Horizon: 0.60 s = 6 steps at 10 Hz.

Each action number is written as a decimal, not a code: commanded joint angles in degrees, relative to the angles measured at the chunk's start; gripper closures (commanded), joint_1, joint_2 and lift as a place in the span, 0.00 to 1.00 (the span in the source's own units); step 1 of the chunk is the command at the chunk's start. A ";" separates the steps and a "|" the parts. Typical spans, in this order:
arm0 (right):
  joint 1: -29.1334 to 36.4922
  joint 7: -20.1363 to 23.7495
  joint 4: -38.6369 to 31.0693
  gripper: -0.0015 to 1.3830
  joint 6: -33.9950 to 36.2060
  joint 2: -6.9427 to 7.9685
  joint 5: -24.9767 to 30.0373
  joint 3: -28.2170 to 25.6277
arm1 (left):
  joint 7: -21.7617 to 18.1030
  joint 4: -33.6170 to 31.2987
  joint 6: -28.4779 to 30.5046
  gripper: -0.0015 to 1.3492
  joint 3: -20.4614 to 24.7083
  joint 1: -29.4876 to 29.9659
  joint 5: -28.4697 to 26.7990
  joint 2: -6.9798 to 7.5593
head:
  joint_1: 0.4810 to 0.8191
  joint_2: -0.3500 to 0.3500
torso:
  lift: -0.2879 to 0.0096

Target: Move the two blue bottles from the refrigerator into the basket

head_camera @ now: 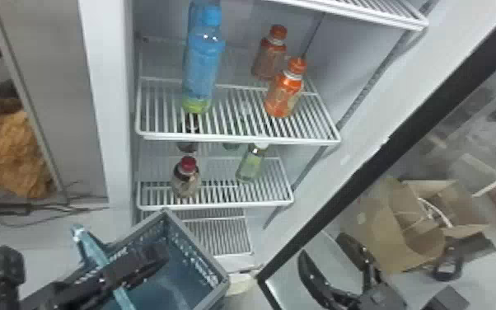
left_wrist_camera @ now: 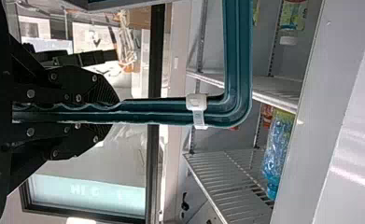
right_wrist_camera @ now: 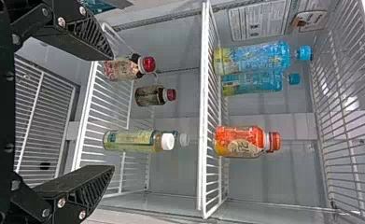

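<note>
The two blue bottles, the near one [head_camera: 204, 70] and the far one [right_wrist_camera: 287, 81], are standing upright on a wire shelf [head_camera: 239, 139] inside the refrigerator [head_camera: 119, 103], one behind the other, at the left side in the head view. On the same shelf, to the right of them, there are two orange bottles, the front one [head_camera: 285, 95] and the back one [head_camera: 270, 57]. The next shelf below [head_camera: 218, 205] bears a dark bottle with red cap [head_camera: 186, 179] and, to its right, a pale green bottle [head_camera: 251, 163]. The left gripper [head_camera: 113, 273] is closed firmly on the handle [left_wrist_camera: 161, 112] of the basket [head_camera: 197, 247], with the fingers pressed on both its sides. On this handle, beyond the fingertips, there is a white clip [left_wrist_camera: 197, 109]. The basket is in front of the lower part of the refrigerator. The right gripper [head_camera: 323, 247] is at the bottom right of the head view, its two fingers wide apart, and it has hold of nothing. The glass door [head_camera: 321, 206] stands open at the right, with an open cardboard box [head_camera: 391, 235] showing in its area.
</note>
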 commanded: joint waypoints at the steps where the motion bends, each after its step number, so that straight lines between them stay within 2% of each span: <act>1: -0.07 0.00 0.14 0.16 0.00 -0.07 0.00 0.06 | 0.00 0.00 0.00 0.89 0.00 0.00 0.00 0.00 | 0.63 0.00 | 0.93; 6: -2.32 0.00 -0.42 0.16 0.70 -0.95 -0.92 2.23 | 0.00 0.00 0.00 0.89 0.11 0.00 0.00 -0.09 | 0.63 0.00 | 0.93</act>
